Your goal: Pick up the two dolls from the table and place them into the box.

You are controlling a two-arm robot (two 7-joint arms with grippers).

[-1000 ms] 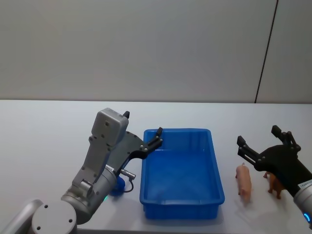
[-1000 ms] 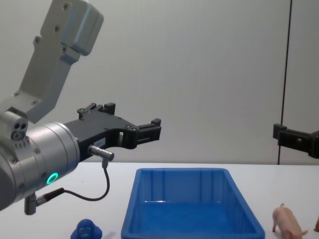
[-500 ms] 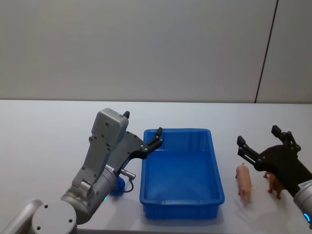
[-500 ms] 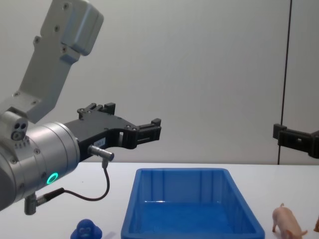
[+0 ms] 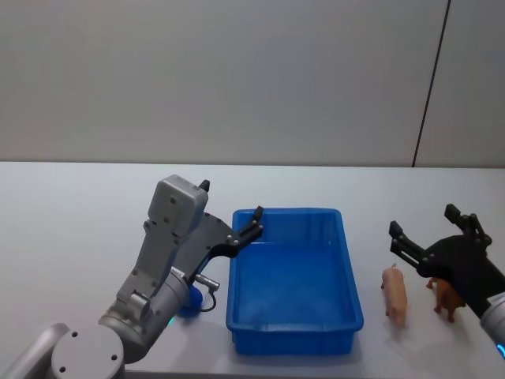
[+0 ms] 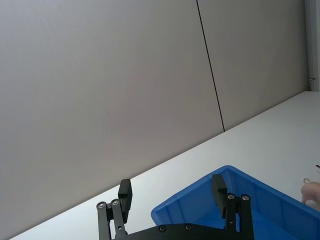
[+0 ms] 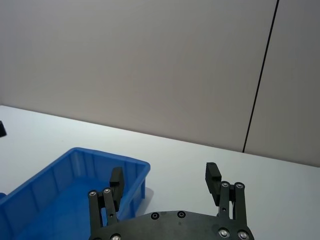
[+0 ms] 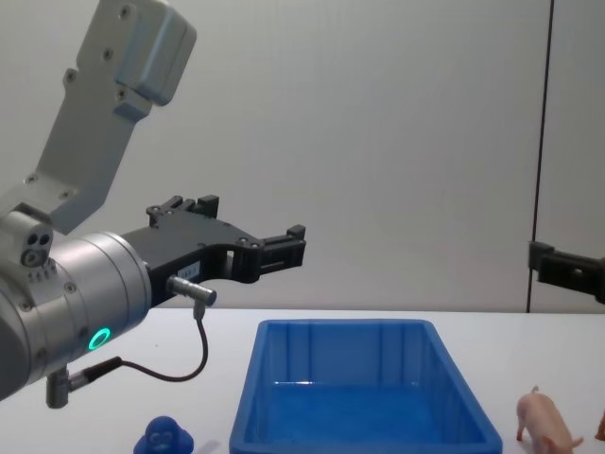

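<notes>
Left hand (image 5: 230, 199), fingers spread, hovers at the blue box's (image 5: 288, 212) ten o'clock; right hand (image 5: 422, 221), likewise spread, hangs over pink pig (image 5: 394, 292) and brown animal (image 5: 446, 298) at three o'clock.

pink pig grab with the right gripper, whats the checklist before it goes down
1. Right gripper open: ok, fingers spread.
2. Gripper lined up over the pink pig: cannot tell, it hangs well above the table.
3. Pig clear of neighbours: ok, apart from the brown animal and the blue bin.
4. Bin ready: ok, nothing inside.
5. Left gripper out of the way: ok, raised at the bin's left side.
</notes>
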